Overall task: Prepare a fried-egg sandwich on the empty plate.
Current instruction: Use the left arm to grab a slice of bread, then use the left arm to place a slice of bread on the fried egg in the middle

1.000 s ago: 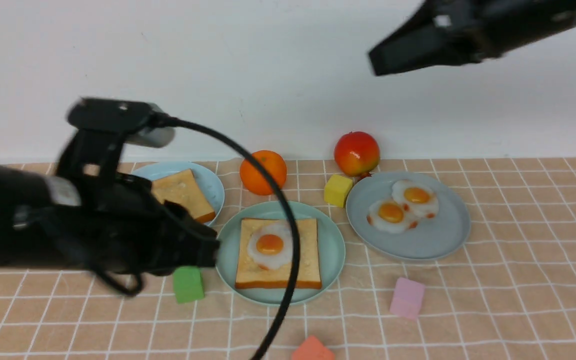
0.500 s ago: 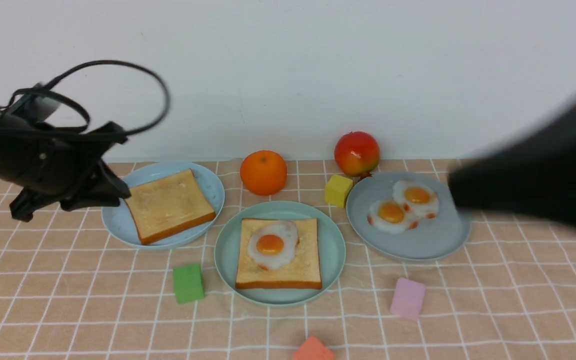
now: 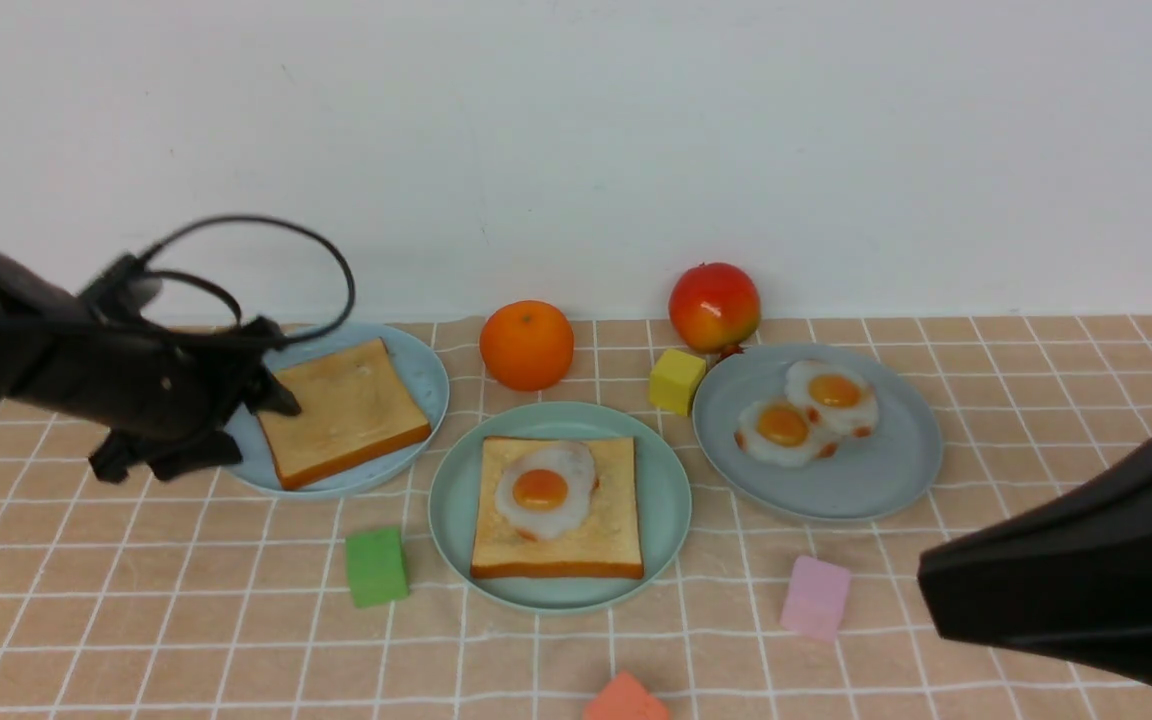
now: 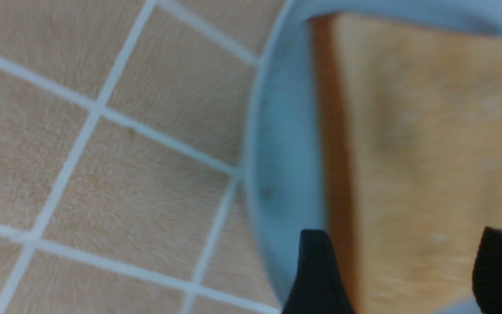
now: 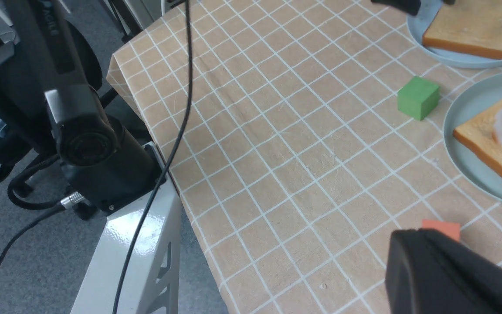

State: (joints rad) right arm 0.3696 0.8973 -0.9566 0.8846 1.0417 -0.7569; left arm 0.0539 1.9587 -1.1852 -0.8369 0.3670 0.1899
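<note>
Has left gripper (image 3: 266,427) spread at bare toast slice (image 3: 346,415) on light-blue plate (image 3: 426,375) (toward far-left corner of table (image 3: 1036,400)). Holds right gripper (image 3: 941,590) pressed together near front-right corner. Shows mint-green plate (image 3: 661,500) at mid-table, carrying other toast slice (image 3: 556,545) with fried egg (image 3: 544,490).

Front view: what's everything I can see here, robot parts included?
mint-green plate: 1, centre.
light-blue plate: 1, left.
grey-blue plate: 1, right.
toast: 2, golden; on centre and left plates.
fried eggs: 3, white-yellow; one on centre toast, two on grey-blue plate.
orange: 1, orange, back centre.
apple: 1, red, back.
blocks: 4; yellow, green, pink, orange-red; on cloth.
left gripper: 1, black, open over left toast's edge.
right gripper: 1, black, shut, front right.
</note>
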